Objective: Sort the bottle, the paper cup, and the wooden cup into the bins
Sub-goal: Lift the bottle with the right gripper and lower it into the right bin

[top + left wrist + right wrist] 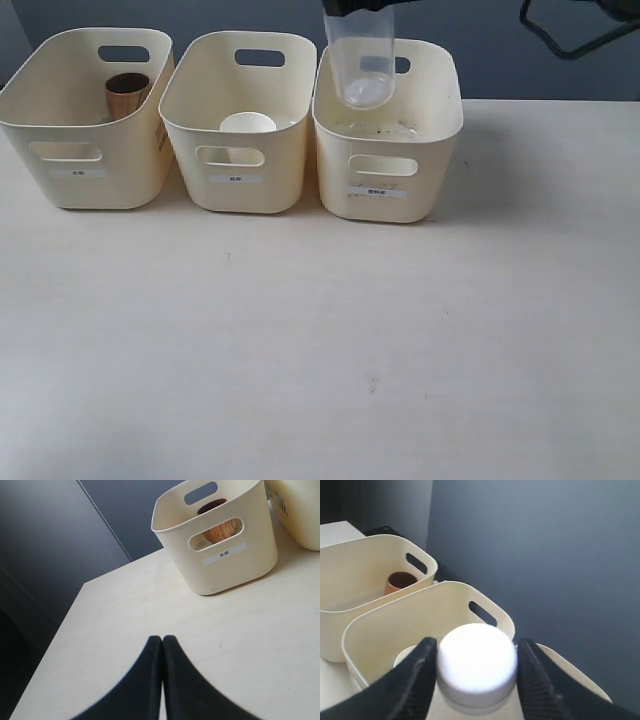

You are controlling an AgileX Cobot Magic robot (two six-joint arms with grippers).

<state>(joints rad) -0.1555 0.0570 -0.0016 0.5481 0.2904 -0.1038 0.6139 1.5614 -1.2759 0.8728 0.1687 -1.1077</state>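
Observation:
My right gripper [358, 6] is shut on the clear bottle [362, 62] and holds it in the air over the right bin [430, 170]. Its fingers [417, 675] press both sides of the white cap [476, 662]. The wooden cup [126, 92] stands in the left bin [120, 170], and it shows through that bin's handle cutout [220, 527]. The white paper cup [247, 123] sits in the middle bin [270, 180]. My left gripper [162, 639] is shut on nothing, over the bare table in front of the left bin [235, 570]. It is out of the exterior view.
The three bins stand side by side along the back of the pale table [320, 340]. A dark wall lies behind them, and part of my right arm shows at the upper right. The table's left edge [75, 610] runs close to my left gripper.

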